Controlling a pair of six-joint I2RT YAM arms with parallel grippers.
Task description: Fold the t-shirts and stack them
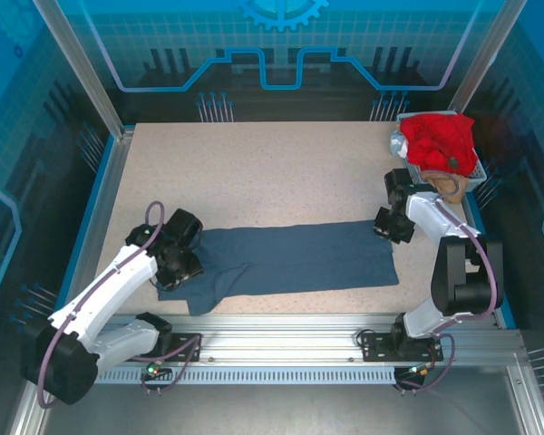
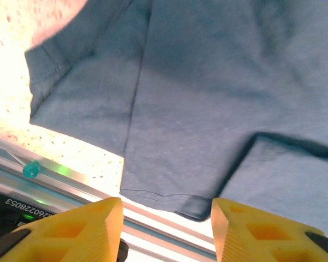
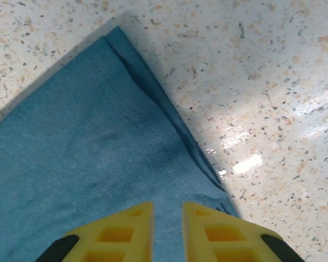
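Note:
The dark slate-blue t-shirt [image 1: 290, 258] lies flat on the table as a long folded strip. My left gripper [image 2: 167, 229] hovers open over its left end near the front rail, jaws wide apart with nothing between them; the folded hem corner [image 2: 208, 210] lies just ahead of them. My right gripper [image 3: 168, 229] sits low over the shirt's far right corner [image 3: 153, 136], jaws a narrow gap apart, and the cloth under them lies flat. The bright red t-shirt [image 1: 438, 140] is heaped in the wire basket, with the tan t-shirt [image 1: 449, 186] hanging at the basket's near side.
The grey wire basket [image 1: 476, 172] stands at the back right corner of the table. Bare speckled tabletop [image 1: 254, 172] stretches behind the blue shirt. The aluminium front rail [image 2: 71, 183] runs right beside the shirt's near edge.

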